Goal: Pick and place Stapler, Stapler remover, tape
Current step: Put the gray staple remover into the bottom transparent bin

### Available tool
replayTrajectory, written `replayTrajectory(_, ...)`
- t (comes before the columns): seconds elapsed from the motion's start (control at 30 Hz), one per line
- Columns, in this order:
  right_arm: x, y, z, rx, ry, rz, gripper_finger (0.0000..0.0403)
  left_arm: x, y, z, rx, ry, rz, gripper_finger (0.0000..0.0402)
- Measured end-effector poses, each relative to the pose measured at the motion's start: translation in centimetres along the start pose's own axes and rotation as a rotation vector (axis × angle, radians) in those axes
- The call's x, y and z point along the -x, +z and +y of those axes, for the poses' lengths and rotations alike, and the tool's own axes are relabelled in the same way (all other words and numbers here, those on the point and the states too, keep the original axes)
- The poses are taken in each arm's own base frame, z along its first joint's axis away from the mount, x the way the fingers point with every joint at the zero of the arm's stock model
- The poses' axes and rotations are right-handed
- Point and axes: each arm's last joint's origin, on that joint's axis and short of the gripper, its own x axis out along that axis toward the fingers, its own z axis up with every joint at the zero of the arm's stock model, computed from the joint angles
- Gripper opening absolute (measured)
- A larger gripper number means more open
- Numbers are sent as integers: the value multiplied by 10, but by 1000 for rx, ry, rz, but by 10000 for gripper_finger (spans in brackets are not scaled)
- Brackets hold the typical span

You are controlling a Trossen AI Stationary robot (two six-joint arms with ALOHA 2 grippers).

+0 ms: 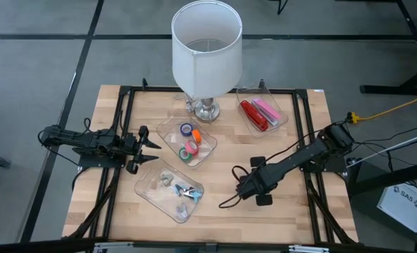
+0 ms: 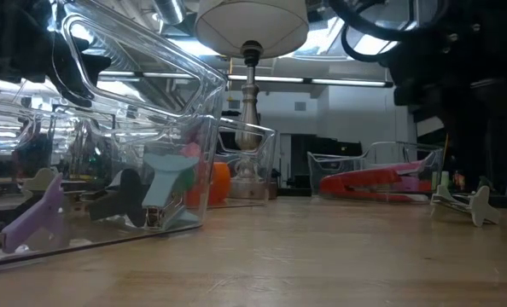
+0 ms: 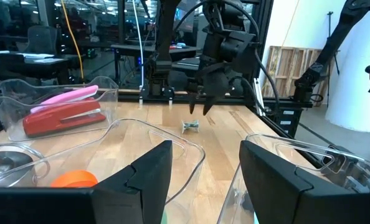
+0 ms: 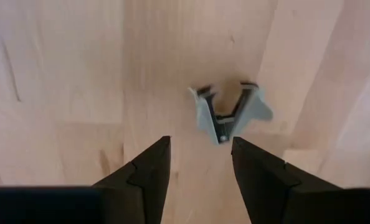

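Observation:
A small grey stapler remover (image 4: 225, 115) lies on the bare wood, jaws spread. My right gripper (image 4: 200, 155) hovers just above it, open and pointing down; from the left wrist view it (image 3: 205, 102) is clear of the remover (image 3: 190, 126). In the high view the right gripper (image 1: 238, 188) hides the remover. My left gripper (image 1: 152, 152) waits open at the table's left, beside the tape tray. Several tape rolls (image 1: 188, 140) sit in a clear tray. Red and pink staplers (image 1: 259, 112) lie in the far-right tray. More stapler removers (image 1: 180, 190) lie in the near tray.
A lamp with a white shade (image 1: 207, 49) stands at the table's far middle, its metal foot (image 1: 206, 109) between the tape tray and the stapler tray (image 1: 282, 116). The near clear tray (image 1: 147, 184) sits left of the right gripper. Black cables trail from the right arm (image 1: 300, 156).

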Motion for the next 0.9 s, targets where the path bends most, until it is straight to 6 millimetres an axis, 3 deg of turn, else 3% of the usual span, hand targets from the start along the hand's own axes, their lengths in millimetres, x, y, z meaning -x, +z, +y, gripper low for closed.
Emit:
replayTrajectory(0.4, -21, -2, 1, -15, 7, -34, 166, 0, 0, 0, 0, 0, 0, 185)
replayTrajectory(0.53, -22, 0, 2, -41, 14, -48, 124, 0, 0, 0, 0, 0, 0, 185)
replayTrajectory(0.73, -22, 0, 2, -66, 14, -53, 19, 0, 0, 0, 0, 0, 0, 185)
replayTrajectory(0.9, -21, 3, 3, -144, 32, -75, 8, 0, 0, 0, 0, 0, 0, 185)
